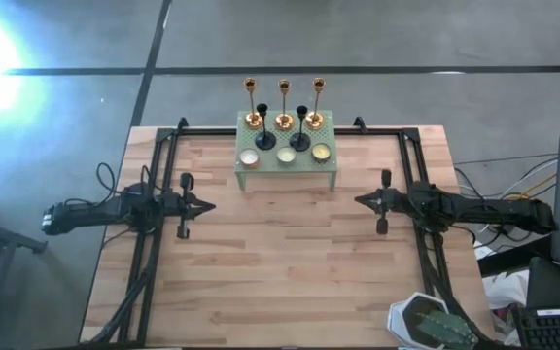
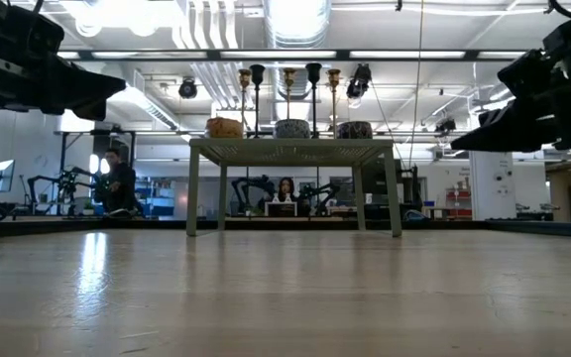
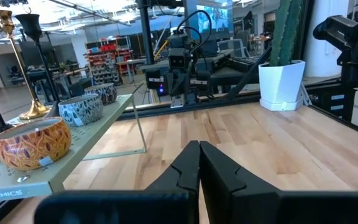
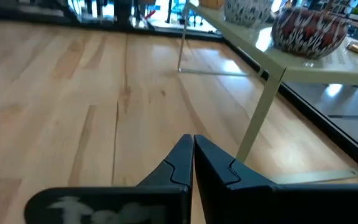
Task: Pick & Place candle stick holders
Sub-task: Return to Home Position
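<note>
Three gold candle stick holders (image 1: 284,105) stand by their round bases in a row at the back of a green perforated stand (image 1: 287,146). Two shorter black holders (image 1: 264,128) stand just in front of them. In the left wrist view a gold holder (image 3: 17,68) and a black one (image 3: 36,34) show on the stand. My left gripper (image 1: 210,205) hovers shut over the table's left half, pointing level toward the middle. My right gripper (image 1: 358,201) hovers shut over the right half, facing it and tipped slightly down. Neither holds anything.
Three small patterned bowls (image 1: 286,155) line the stand's near edge. The stand rests on thin legs (image 2: 194,198) at the table's far middle. A potted cactus (image 1: 431,321) sits at the near right corner. Black frame rails (image 1: 154,194) run along both sides. Bare wood (image 1: 280,262) lies between the grippers.
</note>
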Robot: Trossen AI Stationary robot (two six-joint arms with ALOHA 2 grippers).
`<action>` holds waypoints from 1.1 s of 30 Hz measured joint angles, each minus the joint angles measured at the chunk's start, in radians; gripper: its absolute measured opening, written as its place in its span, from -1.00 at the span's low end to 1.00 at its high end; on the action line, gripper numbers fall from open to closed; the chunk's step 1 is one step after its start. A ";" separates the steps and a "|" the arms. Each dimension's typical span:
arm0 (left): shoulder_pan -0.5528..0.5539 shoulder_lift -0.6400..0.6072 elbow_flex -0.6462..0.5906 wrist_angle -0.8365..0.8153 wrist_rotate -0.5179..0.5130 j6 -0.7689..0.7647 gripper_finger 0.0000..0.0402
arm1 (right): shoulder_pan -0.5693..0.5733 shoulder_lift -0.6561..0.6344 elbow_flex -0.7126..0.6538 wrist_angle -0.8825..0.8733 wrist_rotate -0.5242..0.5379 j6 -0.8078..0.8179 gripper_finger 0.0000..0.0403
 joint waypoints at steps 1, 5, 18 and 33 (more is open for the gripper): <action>0.000 0.000 0.000 0.000 -0.001 0.000 -0.93 | 0.000 0.000 0.000 0.012 0.000 0.015 -0.96; 0.000 0.000 0.000 0.006 -0.002 0.000 -0.94 | 0.000 -0.004 0.001 0.026 -0.001 0.057 -0.96; 0.000 0.000 0.000 0.011 -0.002 -0.001 -0.93 | 0.001 -0.006 0.001 0.022 -0.002 0.073 -0.96; 0.000 0.000 0.003 0.012 -0.002 -0.001 -0.93 | 0.073 -0.298 0.002 0.050 -0.003 0.073 -0.96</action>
